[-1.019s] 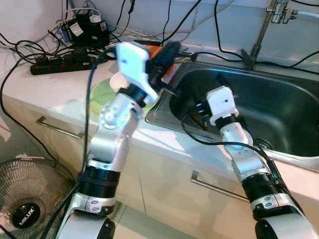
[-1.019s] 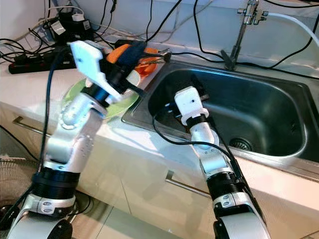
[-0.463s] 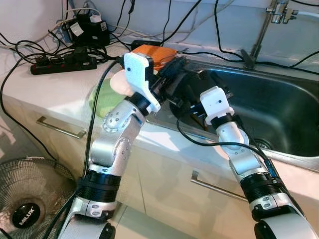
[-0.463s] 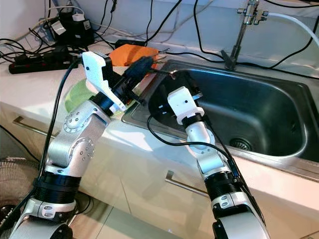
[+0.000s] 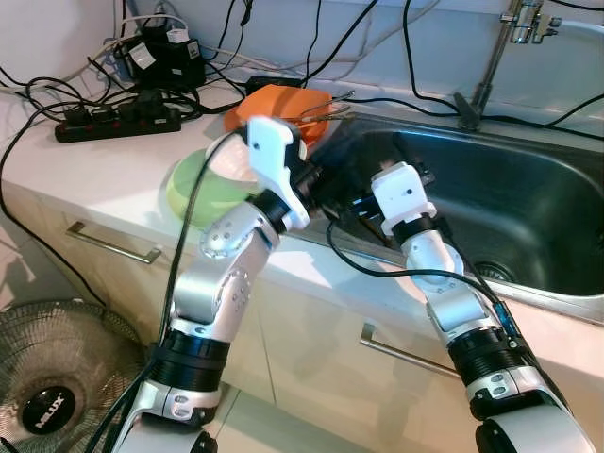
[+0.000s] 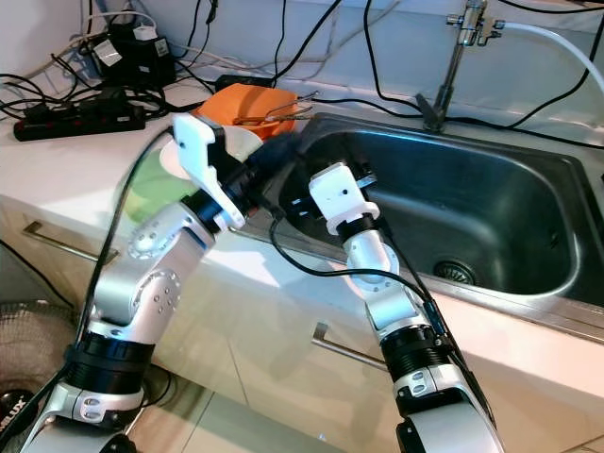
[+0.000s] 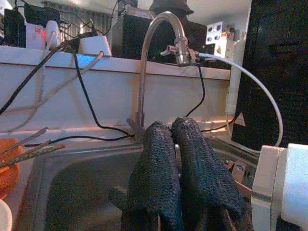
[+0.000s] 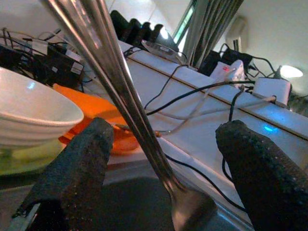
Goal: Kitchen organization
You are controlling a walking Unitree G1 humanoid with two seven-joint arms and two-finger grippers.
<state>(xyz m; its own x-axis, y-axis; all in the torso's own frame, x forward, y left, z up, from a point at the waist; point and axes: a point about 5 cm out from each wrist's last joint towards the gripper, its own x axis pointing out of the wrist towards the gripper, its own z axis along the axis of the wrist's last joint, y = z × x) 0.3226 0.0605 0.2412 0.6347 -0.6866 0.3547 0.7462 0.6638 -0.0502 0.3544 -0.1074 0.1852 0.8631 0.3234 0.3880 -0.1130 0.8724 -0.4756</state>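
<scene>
At the near left corner of the sink (image 5: 528, 217) the two arms meet. Compared with a second ago, the left gripper (image 7: 175, 159) has moved down a little, still by the orange dish (image 5: 274, 104) at the sink edge, close beside the right gripper (image 8: 161, 159). Its fingers are now closed on a steel utensil, pointing toward the tap (image 7: 154, 53). I judge that it is handing this across to the right gripper and has not yet let go.

The right gripper's fingers are spread wide, and the shiny steel utensil handle (image 8: 125, 101) runs between them, widening near the bottom like a spoon or fork. Whether the pads touch it I cannot tell; it hangs between the open fingers, not yet held by them.

On the counter to the left sit a green plate (image 5: 193, 184) with a white bowl (image 8: 33, 115) on it, and the orange dish holding a few thin metal utensils (image 6: 278, 111). Sorting seems barely begun.
</scene>
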